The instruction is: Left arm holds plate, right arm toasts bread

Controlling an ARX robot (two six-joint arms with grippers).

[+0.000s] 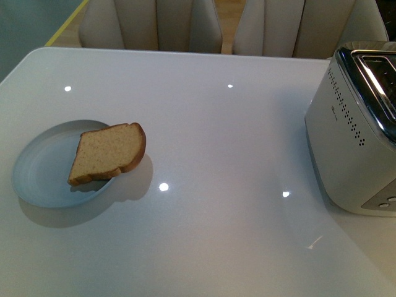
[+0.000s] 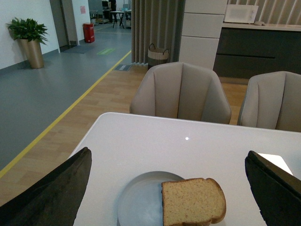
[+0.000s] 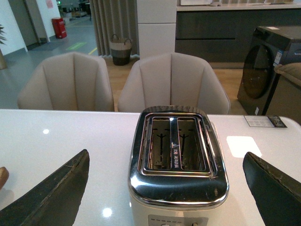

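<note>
We found the bread (image 1: 108,153) on the plate (image 1: 37,179) at the frame's left, its rounded top overhanging the right rim. The toaster (image 1: 346,145) stood at the right edge, well apart, two slots (image 3: 182,149) showing only wire racks (image 3: 160,141). Glossy white table (image 1: 235,185) stretched between; chairs (image 1: 154,25) lined its far edge. Our left gripper (image 2: 168,153) and right gripper (image 3: 166,154) both stood spread wide, grasping nothing.

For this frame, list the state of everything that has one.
bread: resting on the plate, rounded end over its rim
plate: on the table, not gripped
toaster: upright, both slots empty
left gripper: open, empty
right gripper: open, empty
</note>
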